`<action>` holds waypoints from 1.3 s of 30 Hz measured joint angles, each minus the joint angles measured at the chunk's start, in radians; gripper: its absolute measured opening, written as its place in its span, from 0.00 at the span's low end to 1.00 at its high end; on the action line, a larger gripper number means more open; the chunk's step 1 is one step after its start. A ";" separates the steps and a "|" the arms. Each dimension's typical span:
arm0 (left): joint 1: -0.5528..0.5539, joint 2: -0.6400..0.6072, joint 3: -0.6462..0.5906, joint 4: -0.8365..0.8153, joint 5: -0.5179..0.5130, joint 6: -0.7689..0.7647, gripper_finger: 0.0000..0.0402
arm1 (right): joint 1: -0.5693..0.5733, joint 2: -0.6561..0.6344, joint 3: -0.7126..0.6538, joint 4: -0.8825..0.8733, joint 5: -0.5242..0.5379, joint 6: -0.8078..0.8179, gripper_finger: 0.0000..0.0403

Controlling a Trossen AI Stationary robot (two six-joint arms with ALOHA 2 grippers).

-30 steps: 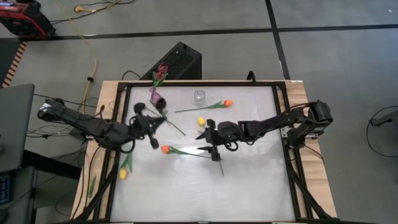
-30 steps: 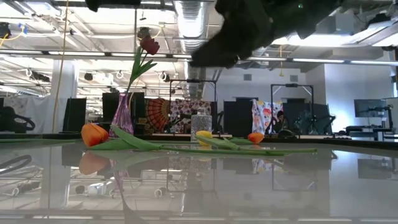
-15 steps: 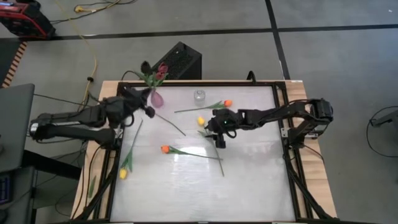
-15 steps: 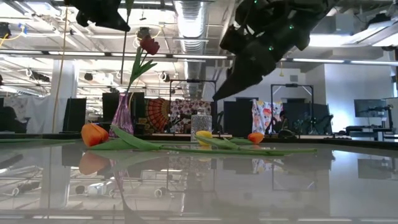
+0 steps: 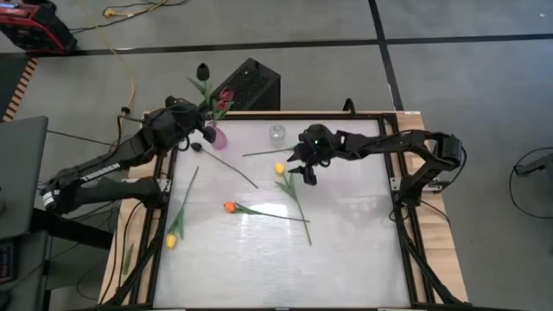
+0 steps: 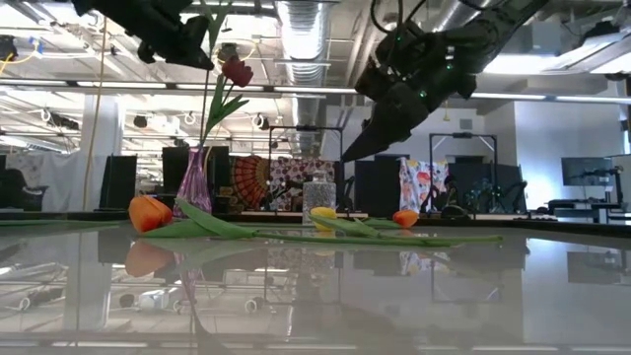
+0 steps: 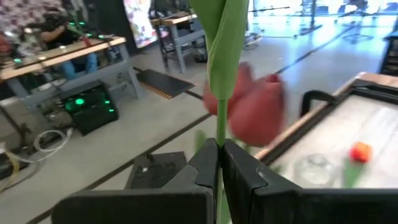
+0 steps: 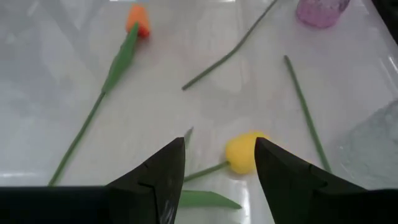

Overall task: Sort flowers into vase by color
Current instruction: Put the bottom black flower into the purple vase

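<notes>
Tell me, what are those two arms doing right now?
Left gripper shut on a dark tulip's stem, above the purple vase. Right gripper open over the yellow tulip. Nothing blocking.

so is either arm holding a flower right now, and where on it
The left gripper is shut on the green stem of a dark tulip, lifted near the purple vase. The right gripper hangs open over a yellow tulip, holding nothing.

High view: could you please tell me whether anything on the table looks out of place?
Nothing looks spilled or damaged. One yellow tulip lies flat near the left edge of the table, set apart from the orange tulip and farthest from the purple vase and the clear vase.
</notes>
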 joint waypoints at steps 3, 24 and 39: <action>0.040 0.004 0.000 0.007 0.000 0.007 0.00 | -0.038 0.000 0.000 0.000 -0.034 -0.003 0.54; 0.073 0.004 0.000 -0.025 0.020 -0.029 0.00 | -0.150 0.000 0.000 0.024 -0.104 -0.119 0.54; 0.073 0.051 -0.171 0.083 -0.017 -0.168 0.00 | -0.176 0.000 0.000 0.009 -0.164 -0.147 0.54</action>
